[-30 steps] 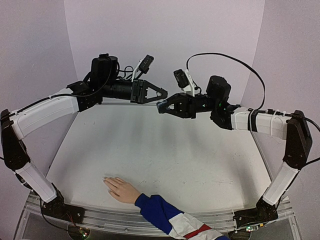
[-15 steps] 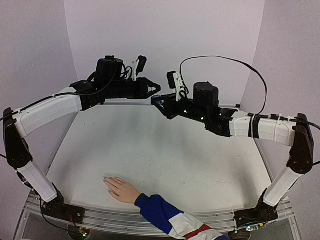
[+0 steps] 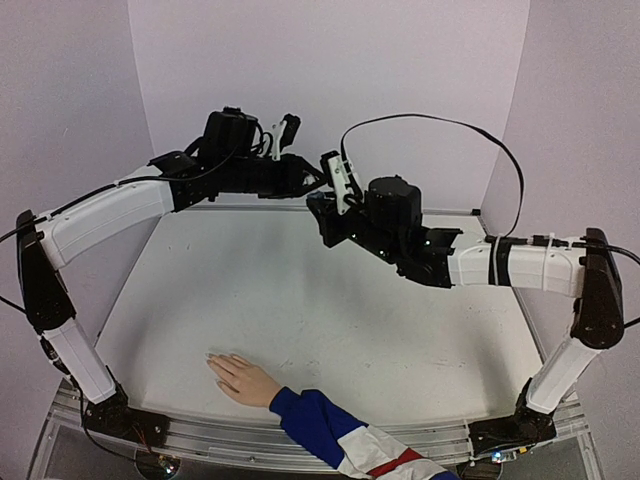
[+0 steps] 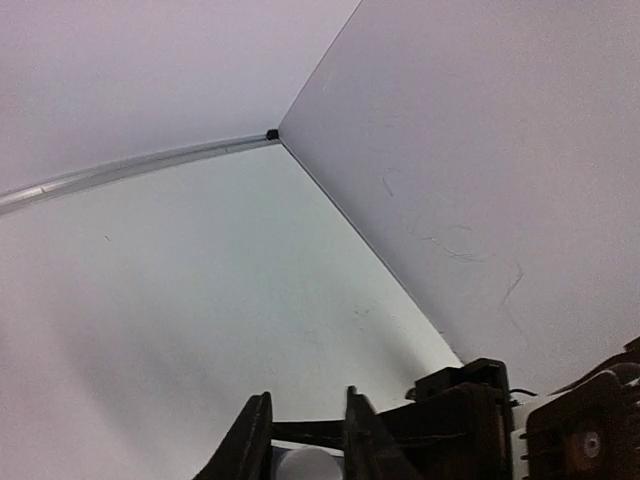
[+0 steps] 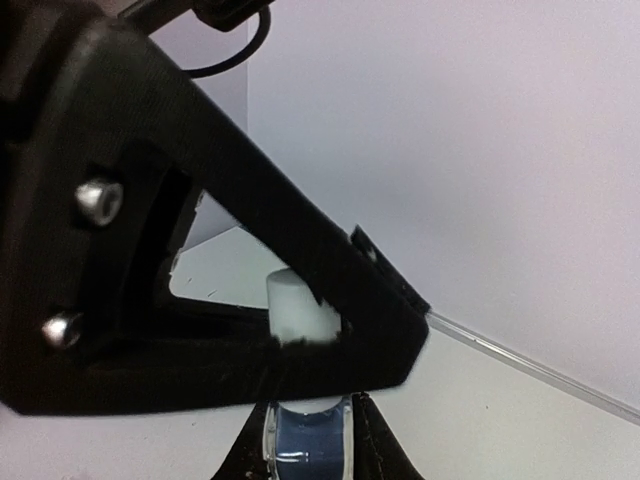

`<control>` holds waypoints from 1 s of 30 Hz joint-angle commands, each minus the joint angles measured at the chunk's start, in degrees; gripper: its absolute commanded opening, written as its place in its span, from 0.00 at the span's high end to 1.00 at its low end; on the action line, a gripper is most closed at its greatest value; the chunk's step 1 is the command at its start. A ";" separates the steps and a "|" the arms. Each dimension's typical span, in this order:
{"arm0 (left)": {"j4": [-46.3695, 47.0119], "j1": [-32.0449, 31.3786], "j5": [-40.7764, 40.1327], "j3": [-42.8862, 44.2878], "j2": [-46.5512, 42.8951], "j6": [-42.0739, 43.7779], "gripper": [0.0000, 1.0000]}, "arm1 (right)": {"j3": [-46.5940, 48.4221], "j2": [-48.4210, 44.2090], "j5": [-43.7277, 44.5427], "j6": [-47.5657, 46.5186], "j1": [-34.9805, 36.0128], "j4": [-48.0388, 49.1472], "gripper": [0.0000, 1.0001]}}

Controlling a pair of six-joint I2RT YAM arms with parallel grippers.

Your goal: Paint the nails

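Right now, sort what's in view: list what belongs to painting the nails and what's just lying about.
For the job: nails on the pale hand; blue bottle in the right gripper; its white cap in the left gripper.
Just there: table; striped sleeve; black cable.

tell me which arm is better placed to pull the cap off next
Left. The left gripper is shut on the white cap, while the right gripper is shut on the blue bottle below it, so it likely just steadies.
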 commanded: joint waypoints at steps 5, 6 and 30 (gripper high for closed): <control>4.93 0.71 14.90 -3.31 -7.79 4.01 0.29 | -3.60 -8.40 -35.46 8.18 -10.90 4.88 1.00; 6.11 1.09 15.96 -4.36 -8.63 3.98 0.25 | -3.78 -8.72 -40.95 9.85 -12.60 4.98 1.00; 30.49 1.89 37.39 -8.34 -4.46 -6.39 0.53 | 3.25 2.34 -82.87 37.19 -17.25 23.80 1.00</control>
